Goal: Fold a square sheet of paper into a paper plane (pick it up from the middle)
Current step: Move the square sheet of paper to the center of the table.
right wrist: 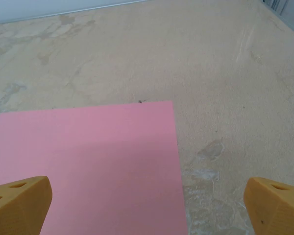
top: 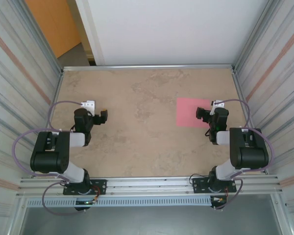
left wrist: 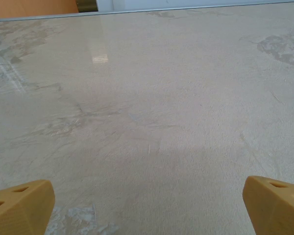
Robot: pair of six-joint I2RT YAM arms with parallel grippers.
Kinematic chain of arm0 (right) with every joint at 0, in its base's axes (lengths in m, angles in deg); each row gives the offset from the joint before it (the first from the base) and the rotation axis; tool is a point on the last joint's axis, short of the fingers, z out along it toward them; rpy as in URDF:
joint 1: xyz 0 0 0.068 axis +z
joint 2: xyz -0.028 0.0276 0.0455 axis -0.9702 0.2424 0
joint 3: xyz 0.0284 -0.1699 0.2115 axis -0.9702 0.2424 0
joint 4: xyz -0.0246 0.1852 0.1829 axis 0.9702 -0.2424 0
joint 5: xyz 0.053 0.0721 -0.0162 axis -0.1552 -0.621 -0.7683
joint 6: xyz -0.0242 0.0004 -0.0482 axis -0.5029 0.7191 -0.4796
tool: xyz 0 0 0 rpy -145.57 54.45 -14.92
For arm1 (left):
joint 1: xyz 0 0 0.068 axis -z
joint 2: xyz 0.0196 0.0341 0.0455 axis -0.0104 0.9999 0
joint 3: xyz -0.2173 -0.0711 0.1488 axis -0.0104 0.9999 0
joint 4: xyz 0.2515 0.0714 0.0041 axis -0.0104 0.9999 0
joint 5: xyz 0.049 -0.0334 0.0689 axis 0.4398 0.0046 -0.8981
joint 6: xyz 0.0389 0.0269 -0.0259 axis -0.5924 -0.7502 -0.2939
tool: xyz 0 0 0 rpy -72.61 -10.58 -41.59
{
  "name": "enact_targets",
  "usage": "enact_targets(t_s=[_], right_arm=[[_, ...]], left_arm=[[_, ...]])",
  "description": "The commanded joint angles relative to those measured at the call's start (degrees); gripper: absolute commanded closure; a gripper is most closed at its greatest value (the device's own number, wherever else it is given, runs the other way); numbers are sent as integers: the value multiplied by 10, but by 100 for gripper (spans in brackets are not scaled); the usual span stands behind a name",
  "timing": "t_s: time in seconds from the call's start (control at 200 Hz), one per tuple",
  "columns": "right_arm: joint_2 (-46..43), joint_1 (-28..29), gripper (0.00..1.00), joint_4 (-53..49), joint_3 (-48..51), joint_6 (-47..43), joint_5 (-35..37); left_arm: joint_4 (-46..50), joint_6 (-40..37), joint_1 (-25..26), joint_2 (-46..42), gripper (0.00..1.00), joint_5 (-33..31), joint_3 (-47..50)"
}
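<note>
Closest to you, nearer than the square sheet of paper point(top: 192, 111), the two black arm bases sit bolted to the metal rail at the table point(top: 147, 152) edge.

A bit farther in, look at your right gripper point(top: 202, 113). It hangs just over the right edge of the sheet. Its two yellow fingers point(right wrist: 19, 203) are spread wide apart and hold nothing. From the right wrist camera, one finger is over the pink sheet and the other is over bare table just to the right of the sheet.

Your left gripper point(top: 103, 116) is well apart from the sheet, far off to its left. Its yellow fingers point(left wrist: 22, 205) are spread wide too, and nothing is between them but the bare tan table below.

The sheet is pink and square. It lies flat on the right side of the table, and its far corner sits neat on the tan top.

Past the sheet, the table runs on to a metal strip. Behind that strip stands a white wall point(top: 176, 29), with an orange panel point(top: 54, 24) far to the left of the sheet.
</note>
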Motion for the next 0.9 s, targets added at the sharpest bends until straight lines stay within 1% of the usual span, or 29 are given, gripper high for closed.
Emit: enact_targets(t_s=[0.0,0.822,0.897], right_arm=[[3,3,1,5,-6,-10,8],[1,1,1,10,-4,-10,4],[-25,6,1,-34,-19,-10,15]], left_arm=[[-5,-9,-4,0,1,4,-4],[-10,-9,-4,-3,1,5,0],[-14,-7,-3,-12,1,2,5]])
